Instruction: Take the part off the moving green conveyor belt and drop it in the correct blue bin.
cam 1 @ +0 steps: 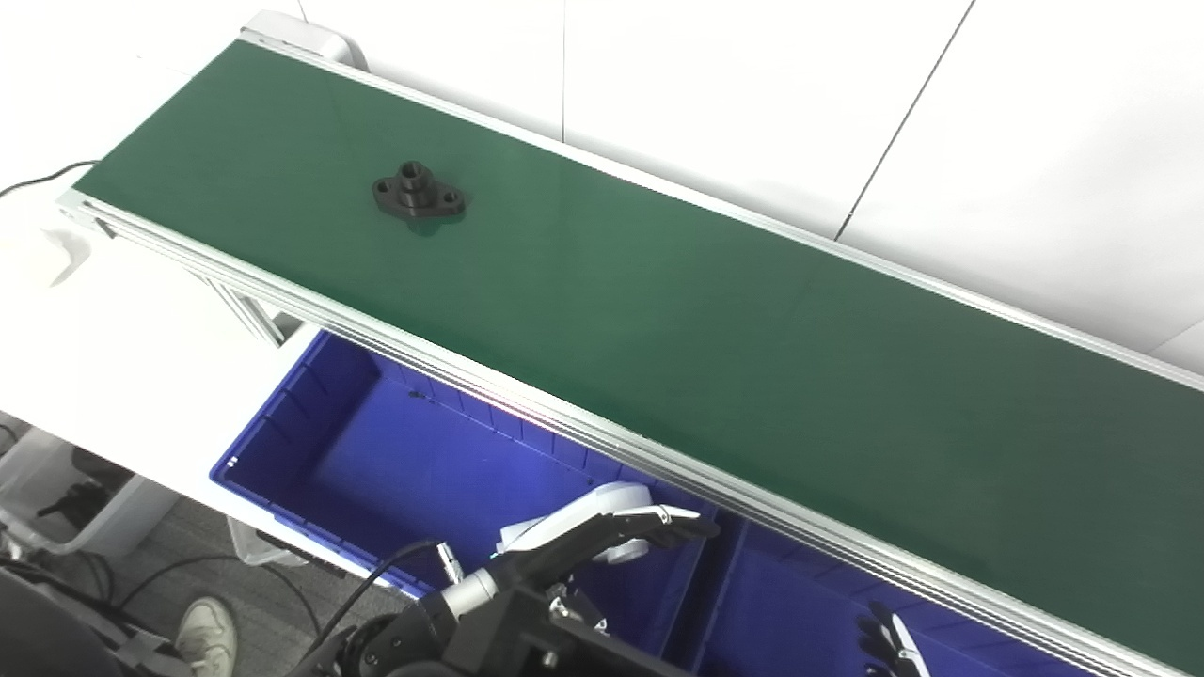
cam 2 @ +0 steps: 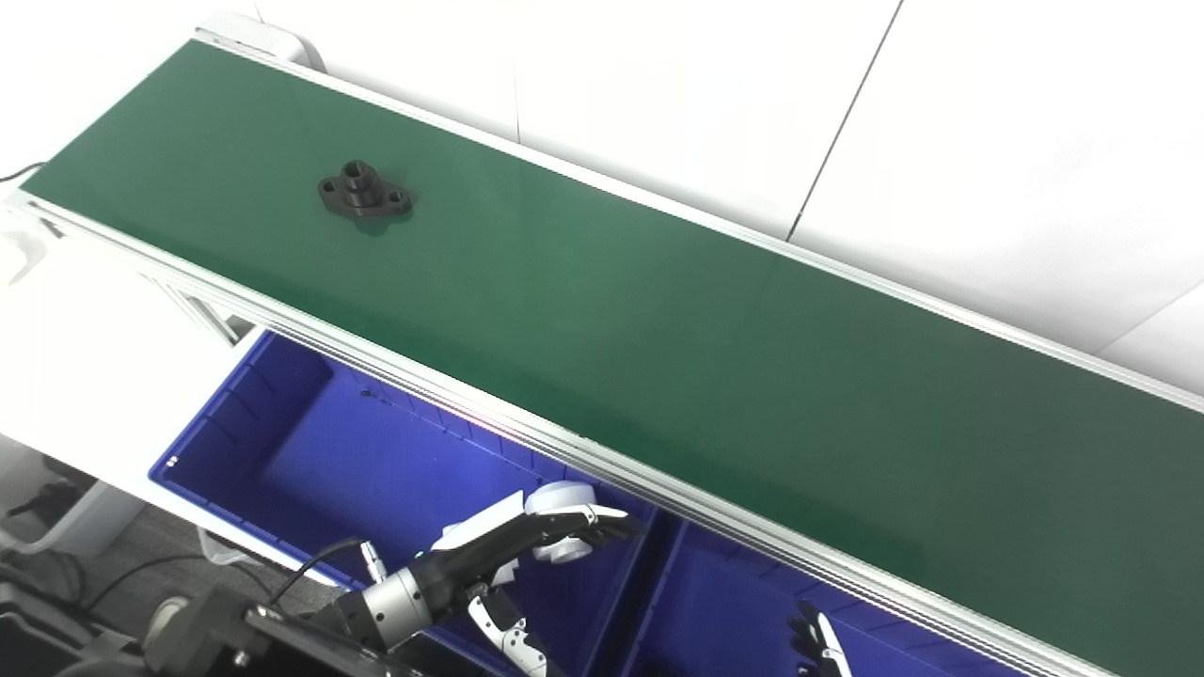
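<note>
Scanning from the left end, I find the black part (cam 1: 418, 192) lying flat on the green conveyor belt (cam 1: 715, 320), well up toward the belt's far-left stretch, its flange running roughly along the belt with a short hub standing up in the middle. It lies up and to the left of my left robot hand (cam 1: 602, 538), which hangs low over the left blue bin (cam 1: 310, 442) with its fingers stretched out and holding nothing. The belt's aluminium side rail (cam 1: 564, 428) runs between that robot hand and the part, so I judge the reach has to rise over it first. Further right, past the divider, sits the right blue bin (cam 1: 781, 602), and at the bottom edge only the fingertips of my right robot hand (cam 1: 889, 644) show, so I cannot tell its state. The left robot hand is plainly the nearer one.
</note>
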You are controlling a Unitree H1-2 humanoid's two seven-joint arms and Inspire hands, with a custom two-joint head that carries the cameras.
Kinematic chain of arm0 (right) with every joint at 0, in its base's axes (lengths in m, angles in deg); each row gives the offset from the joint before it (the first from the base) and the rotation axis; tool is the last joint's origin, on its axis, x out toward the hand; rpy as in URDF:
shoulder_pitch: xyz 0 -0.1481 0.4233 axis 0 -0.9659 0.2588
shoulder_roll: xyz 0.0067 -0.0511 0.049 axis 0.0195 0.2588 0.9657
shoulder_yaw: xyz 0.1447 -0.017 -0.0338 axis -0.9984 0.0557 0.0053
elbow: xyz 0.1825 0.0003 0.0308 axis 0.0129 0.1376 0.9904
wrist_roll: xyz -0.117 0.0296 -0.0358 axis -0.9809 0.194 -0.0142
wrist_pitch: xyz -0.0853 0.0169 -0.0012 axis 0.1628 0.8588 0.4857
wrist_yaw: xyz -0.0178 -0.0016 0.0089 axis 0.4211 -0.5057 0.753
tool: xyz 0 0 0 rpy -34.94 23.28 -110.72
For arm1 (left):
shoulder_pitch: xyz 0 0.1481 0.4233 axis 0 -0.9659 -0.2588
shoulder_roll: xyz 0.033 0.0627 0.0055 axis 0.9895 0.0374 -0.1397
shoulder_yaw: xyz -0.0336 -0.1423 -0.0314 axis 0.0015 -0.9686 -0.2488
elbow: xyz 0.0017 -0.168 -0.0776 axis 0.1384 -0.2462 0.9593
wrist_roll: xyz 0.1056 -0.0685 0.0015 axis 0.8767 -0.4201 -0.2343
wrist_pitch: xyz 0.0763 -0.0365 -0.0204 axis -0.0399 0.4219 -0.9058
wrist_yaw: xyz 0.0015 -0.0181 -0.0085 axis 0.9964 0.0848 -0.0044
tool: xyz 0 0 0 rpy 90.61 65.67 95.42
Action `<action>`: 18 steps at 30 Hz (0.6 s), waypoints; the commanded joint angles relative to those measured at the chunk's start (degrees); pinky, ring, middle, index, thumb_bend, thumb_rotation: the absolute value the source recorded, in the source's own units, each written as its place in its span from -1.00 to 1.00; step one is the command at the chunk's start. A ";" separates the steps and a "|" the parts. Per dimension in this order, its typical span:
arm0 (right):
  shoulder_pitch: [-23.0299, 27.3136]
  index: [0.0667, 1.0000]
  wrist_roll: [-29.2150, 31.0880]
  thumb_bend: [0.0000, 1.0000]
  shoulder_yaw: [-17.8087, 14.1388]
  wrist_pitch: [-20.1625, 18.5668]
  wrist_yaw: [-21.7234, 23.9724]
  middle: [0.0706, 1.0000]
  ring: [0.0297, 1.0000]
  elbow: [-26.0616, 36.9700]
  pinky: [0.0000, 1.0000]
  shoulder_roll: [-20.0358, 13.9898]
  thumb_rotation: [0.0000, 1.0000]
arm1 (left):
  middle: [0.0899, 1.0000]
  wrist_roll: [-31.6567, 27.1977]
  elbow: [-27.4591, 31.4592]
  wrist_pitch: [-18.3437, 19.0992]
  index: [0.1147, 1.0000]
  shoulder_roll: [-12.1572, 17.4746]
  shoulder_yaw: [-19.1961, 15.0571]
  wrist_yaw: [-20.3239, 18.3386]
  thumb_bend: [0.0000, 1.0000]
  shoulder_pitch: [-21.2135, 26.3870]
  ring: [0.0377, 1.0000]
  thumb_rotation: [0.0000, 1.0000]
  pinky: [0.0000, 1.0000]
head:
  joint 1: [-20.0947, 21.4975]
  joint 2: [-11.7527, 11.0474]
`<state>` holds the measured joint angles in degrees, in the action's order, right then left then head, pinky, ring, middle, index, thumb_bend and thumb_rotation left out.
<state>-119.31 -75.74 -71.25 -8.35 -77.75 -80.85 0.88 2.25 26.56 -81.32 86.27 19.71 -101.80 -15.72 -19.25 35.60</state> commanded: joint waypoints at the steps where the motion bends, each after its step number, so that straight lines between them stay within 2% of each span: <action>1: 0.31 0.87 0.33 0.75 0.53 3.71 -1.85 0.71 0.61 -0.29 0.43 -0.62 -0.32 | 0.70 -0.02 0.31 -2.35 0.61 -0.20 0.16 1.12 0.83 0.21 0.69 -0.58 0.61 | 0.35 -0.27; 7: 0.66 0.85 0.10 0.76 1.17 3.71 -2.57 0.71 0.61 -1.00 0.40 -0.67 -0.34 | 0.71 0.94 0.36 -1.83 0.61 0.14 0.17 1.33 0.82 0.28 0.70 -0.56 0.60 | 1.72 -1.39; 18: 0.99 0.83 -0.53 0.77 2.36 3.65 -4.08 0.69 0.59 -1.50 0.37 -0.79 -0.32 | 0.69 0.87 -0.41 -2.56 0.58 0.98 0.57 2.32 0.82 0.73 0.67 -0.60 0.56 | 2.40 -2.02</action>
<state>-118.08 -76.31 -68.67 -7.80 -80.92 -83.60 0.50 3.39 25.11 -81.39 86.98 20.10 -100.54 -15.17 -16.88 33.66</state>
